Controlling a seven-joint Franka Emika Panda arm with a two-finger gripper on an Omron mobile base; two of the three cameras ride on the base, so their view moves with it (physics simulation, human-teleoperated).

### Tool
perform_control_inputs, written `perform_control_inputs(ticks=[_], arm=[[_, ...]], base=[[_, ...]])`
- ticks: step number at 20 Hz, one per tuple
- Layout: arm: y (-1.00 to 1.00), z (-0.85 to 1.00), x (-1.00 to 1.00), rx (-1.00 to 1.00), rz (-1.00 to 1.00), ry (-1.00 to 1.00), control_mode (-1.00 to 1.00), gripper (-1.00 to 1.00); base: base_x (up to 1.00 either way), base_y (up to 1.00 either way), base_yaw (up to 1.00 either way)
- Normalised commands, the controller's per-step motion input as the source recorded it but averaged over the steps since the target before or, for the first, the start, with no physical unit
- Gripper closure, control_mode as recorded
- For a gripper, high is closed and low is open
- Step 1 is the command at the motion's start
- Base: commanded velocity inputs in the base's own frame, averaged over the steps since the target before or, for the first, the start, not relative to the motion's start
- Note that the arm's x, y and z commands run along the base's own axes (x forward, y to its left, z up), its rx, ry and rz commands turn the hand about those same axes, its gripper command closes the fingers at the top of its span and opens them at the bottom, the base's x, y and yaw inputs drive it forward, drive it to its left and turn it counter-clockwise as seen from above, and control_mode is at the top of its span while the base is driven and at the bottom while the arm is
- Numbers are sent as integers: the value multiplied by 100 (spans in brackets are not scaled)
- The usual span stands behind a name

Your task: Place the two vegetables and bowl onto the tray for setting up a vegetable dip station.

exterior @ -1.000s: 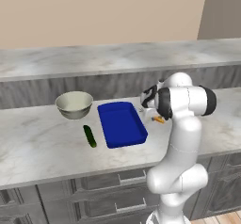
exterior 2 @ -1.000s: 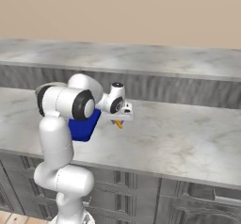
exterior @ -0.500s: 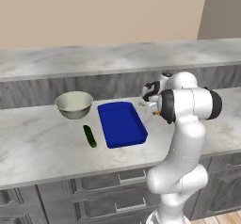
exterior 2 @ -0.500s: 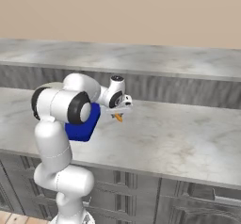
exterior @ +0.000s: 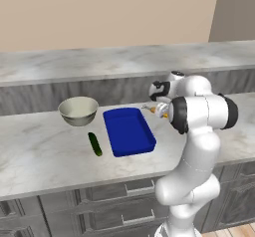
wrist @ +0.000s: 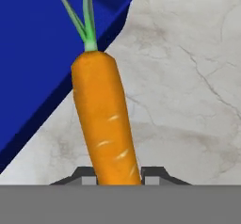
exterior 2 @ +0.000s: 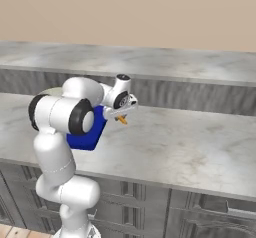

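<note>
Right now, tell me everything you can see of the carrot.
The carrot is slim, smooth and bright orange with a few pale streaks, and has thin green stalks at its top. In the hand view it sits between the two dark fingers, its thick body running away from them, the stalks reaching over the blue tray's rim. Marble counter lies beneath.

Orange, deep blue and dark green on grey-veined marble

The carrot (wrist: 104,124) is bright orange with paler flecks and thin green stems; the tray (exterior: 128,131) is a solid deep blue; the cucumber (exterior: 95,144) is dark green; the bowl (exterior: 78,110) is pale grey-cream, lighter inside; the counter (exterior: 45,151) is white marble with grey veins, over grey drawers (exterior: 114,216), beneath a beige wall (exterior: 99,12)
</note>
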Motion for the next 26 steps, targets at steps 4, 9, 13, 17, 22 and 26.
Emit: perform_control_inputs(ticks=[4,9,13,17,22,26], arm=[[57,34,0,-1,18,0,-100,100],[72,30,0,-6,11,0,-100,100],[57,2,1,-8,13,-3,-100,100],[53,0,20,-8,16,-3,-100,100],[20,0,38,-1,15,-2,-100,100],[3,-3,47,0,15,-2,-100,100]], base=[[0,0,0],[0,0,0],[0,0,0],[0,0,0],[0,0,0],[0,0,0]])
